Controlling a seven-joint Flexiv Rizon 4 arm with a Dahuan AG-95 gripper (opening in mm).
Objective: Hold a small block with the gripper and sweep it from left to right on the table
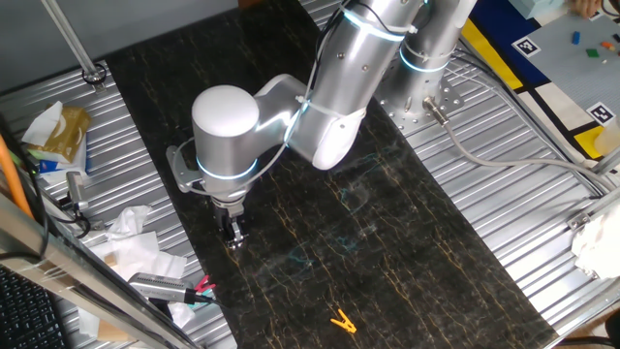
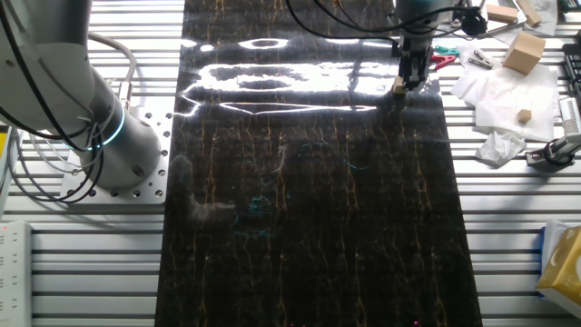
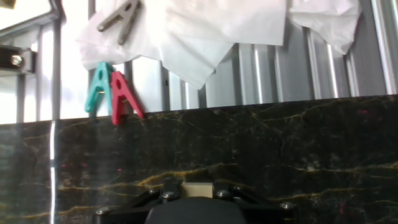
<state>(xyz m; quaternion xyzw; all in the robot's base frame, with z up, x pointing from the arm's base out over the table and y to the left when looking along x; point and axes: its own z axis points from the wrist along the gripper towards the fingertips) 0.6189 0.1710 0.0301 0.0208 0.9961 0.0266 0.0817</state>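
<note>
Pincer (image 1: 233, 236) of the silver-white arm, pointing straight down at the surface (image 1: 387, 242) close to one long edge, its black fingers closed on the small block (image 2: 398, 85). In the hand view the pale tan cube (image 3: 198, 189) sits clamped between the two fingertips, low against the black, gold-veined slab (image 3: 280, 143); whether it touches the slab cannot be told.

Just past that long edge, on the ribbed metal surround (image 3: 261, 74), a teal clip (image 3: 97, 88) and a red clip (image 3: 124, 96) lie side by side, the red one's tips overlapping the slab's rim. A grey clip (image 3: 119, 20) rests on crumpled white tissue (image 3: 211, 31) beyond them.

A yellow clip (image 1: 342, 321) lies on the slab, well apart from the pincer, toward one short end. Larger wooden blocks (image 2: 524, 50) rest on the surround near the tissue (image 2: 508, 91).
</note>
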